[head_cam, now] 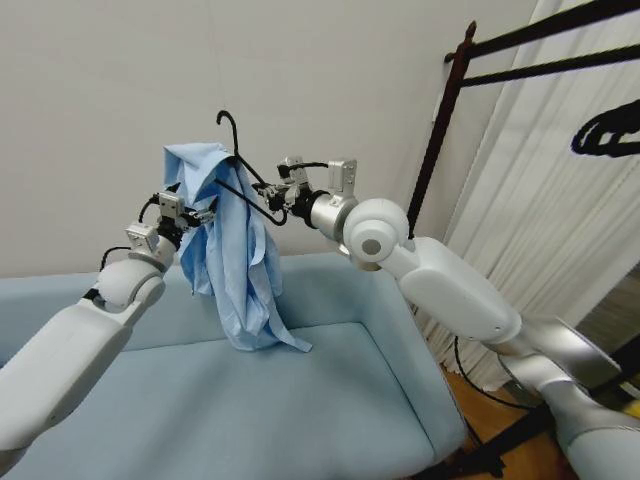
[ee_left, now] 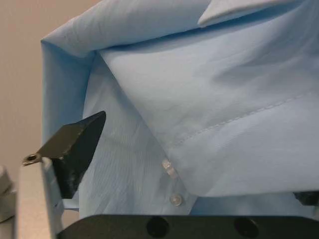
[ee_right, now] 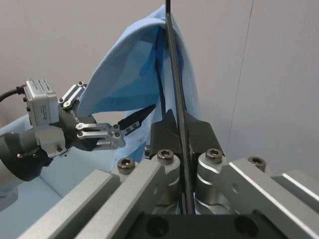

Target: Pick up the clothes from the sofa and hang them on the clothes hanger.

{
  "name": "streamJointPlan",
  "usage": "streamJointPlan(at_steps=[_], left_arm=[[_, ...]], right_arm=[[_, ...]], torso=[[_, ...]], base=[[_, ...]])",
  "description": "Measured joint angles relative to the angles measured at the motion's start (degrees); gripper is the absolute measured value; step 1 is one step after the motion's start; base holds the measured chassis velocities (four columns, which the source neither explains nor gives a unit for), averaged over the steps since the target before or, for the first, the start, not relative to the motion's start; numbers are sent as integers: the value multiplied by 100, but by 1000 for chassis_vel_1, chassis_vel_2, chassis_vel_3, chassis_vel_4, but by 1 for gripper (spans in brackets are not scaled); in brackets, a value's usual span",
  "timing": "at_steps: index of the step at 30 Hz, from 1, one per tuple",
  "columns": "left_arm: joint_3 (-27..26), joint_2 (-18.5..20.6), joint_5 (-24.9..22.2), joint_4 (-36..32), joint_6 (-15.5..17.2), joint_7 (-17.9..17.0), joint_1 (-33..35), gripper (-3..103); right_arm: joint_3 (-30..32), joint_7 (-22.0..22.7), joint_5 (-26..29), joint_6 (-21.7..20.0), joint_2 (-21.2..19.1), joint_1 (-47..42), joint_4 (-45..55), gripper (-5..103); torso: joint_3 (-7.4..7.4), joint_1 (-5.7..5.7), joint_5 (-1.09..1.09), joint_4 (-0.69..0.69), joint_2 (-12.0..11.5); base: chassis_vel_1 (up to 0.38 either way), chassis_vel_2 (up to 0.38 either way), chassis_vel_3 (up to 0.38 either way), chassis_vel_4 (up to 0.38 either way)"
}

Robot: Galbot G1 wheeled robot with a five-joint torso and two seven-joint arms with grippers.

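A light blue shirt hangs draped over a black wire hanger, held up in the air above the sofa. My right gripper is shut on the hanger's wire, which runs between its fingers. My left gripper is at the shirt's left side, open. In the left wrist view one black fingertip stands beside the shirt, and the fabric lies across the gap. From the right wrist camera the left gripper points into the shirt.
The light blue sofa lies below the shirt. A dark clothes rack stands at the right, with another black hanger on its bar. A white curtain hangs behind the rack, and a plain wall is straight ahead.
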Motion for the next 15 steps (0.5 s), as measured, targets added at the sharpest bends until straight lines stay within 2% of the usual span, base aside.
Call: streamJointPlan(at_steps=[2,5,7,8,9,13,15], left_arm=[[5,-7,-1,8,-28,9,0,89],[11,-18,-10,8,-69,46,7,74],[9,-17,-12,4,-71,57,13,74],[-1,-14,-15,1,-72,70,22,62],[-1,-14,-15,1,-72,70,22,62],[-40,6,-46,-15,-70,75,48,41],[-48,12,-55,-24,-65,74,59,41]], right_arm=[[-4,-1,0,-3,0,0,-1,2],[-22,-2,-4,-15,4,-1,-11,2],[-26,-2,-5,-20,5,-1,-16,2],[-29,-2,-6,-27,7,0,-23,2],[-29,-2,-6,-27,7,0,-23,2],[-32,12,5,-31,20,42,-39,2],[-31,16,9,-31,23,57,-46,2]], torso=[[0,0,0,0,0],[0,0,0,0,0],[0,0,0,0,0],[0,0,0,0,0],[0,0,0,0,0],[0,0,0,0,0],[0,0,0,0,0]], base=[[0,0,0,0],[0,0,0,0],[0,0,0,0],[0,0,0,0],[0,0,0,0],[0,0,0,0],[0,0,0,0]])
